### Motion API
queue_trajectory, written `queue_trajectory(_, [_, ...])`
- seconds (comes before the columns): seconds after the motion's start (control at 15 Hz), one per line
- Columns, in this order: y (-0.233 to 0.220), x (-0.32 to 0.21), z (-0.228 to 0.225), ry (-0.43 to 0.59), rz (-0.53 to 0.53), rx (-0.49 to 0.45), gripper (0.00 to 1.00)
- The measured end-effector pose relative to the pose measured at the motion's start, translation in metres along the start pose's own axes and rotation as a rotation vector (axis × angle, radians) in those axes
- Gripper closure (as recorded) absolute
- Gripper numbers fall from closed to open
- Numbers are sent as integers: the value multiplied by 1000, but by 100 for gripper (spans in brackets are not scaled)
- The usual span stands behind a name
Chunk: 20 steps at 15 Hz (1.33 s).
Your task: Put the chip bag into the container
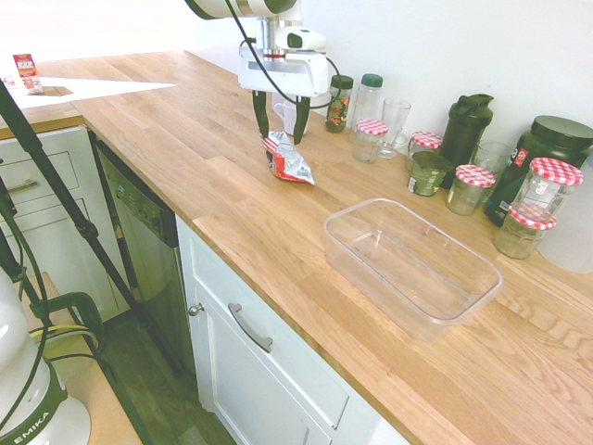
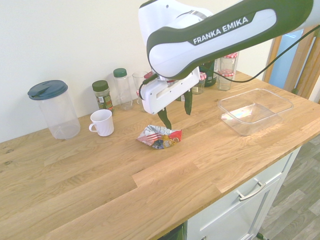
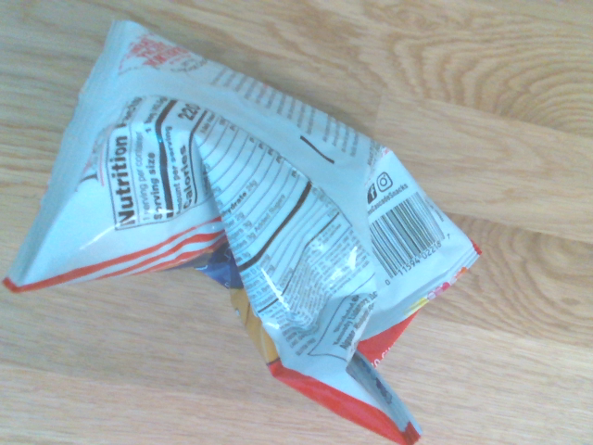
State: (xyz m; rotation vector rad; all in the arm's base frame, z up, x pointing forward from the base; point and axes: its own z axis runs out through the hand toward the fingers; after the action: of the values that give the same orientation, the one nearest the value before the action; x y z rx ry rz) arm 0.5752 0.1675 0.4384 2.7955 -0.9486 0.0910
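- Only the chip bag and bare wood show in the wrist view; the fingers are out of it, and the bag's small print is partly blurred.
- Spread wide, the gripper hangs just above the crumpled bag, one finger to each side, holding nothing.
- Well apart from the fingers, the clear container sits on the counter.
- Jars, bottles and a white mug stand behind the gripper, off the stretch between bag and container.
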Motion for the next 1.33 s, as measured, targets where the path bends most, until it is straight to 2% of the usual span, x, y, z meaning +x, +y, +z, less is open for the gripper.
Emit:
queue_trajectory(0.47, [-13, -5, 23, -25, -19, -22, 0])
queue_trajectory(0.53, [-14, -5, 25, -26, -22, -20, 100])
queue_trajectory(1.33, [-27, -9, 47, -38, -57, -18, 100])
